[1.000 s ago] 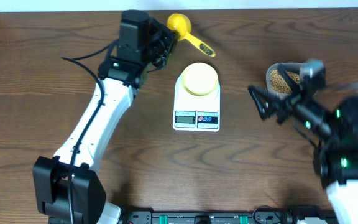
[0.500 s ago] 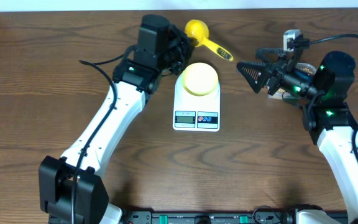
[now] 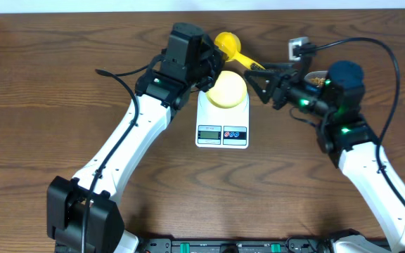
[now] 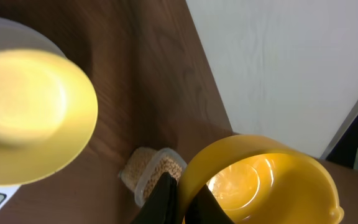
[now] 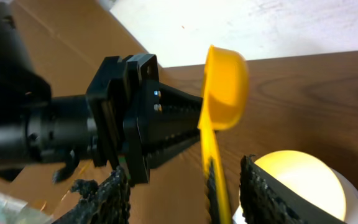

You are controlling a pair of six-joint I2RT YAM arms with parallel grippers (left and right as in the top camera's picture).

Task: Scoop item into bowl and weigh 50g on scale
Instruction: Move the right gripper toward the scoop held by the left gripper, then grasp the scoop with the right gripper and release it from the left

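Left gripper (image 4: 184,200) clamped on the rim of the yellow scoop (image 4: 260,180); both my wrist views show that. Right gripper (image 5: 186,186) spread wide, straddling the handle (image 5: 215,180). Bowl (image 3: 227,88) sits on scale (image 3: 222,132). Beans (image 4: 153,169) lie in tub (image 4: 140,190), mostly hidden overhead behind my right arm (image 3: 357,140).

Pale-yellow bowl (image 3: 228,88) atop white scale (image 3: 222,133)
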